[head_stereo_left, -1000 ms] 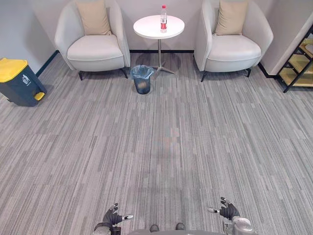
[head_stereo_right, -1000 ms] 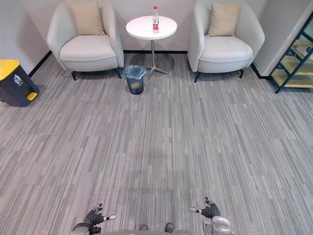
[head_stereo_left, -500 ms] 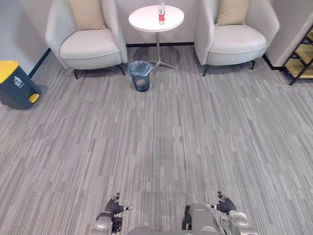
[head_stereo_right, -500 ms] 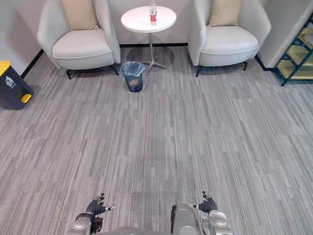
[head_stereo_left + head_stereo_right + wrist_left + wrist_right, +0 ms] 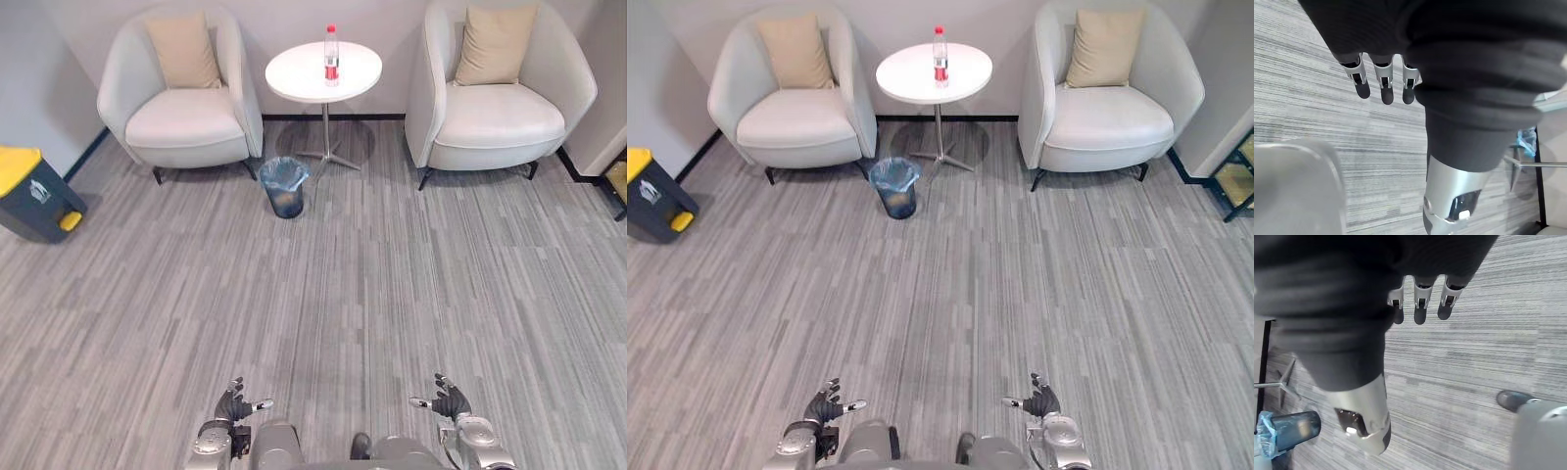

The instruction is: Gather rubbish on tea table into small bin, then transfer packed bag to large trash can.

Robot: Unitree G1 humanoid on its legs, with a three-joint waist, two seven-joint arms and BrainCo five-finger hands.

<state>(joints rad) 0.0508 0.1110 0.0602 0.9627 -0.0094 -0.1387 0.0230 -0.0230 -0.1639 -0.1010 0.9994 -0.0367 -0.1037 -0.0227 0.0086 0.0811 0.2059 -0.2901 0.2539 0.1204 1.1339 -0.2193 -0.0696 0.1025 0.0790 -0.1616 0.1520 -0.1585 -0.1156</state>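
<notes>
The whole picture has shifted and the chairs look a bit bigger than a moment ago. So the robot is walking closer; the things have not moved.

The round white tea table [image 5: 299, 76] is far ahead. The bottle [image 5: 331, 55] stands up on it, and that looks like the rubbish. The small bin [image 5: 284, 186] with a blue bag sits just in front of the table. The yellow-lidded trash can [image 5: 29, 191] is far off to the table's left.

The left hand [image 5: 235, 403] and right hand [image 5: 449, 401] hang far from the table, fingers spread, holding nothing. More walking is probably needed first.
</notes>
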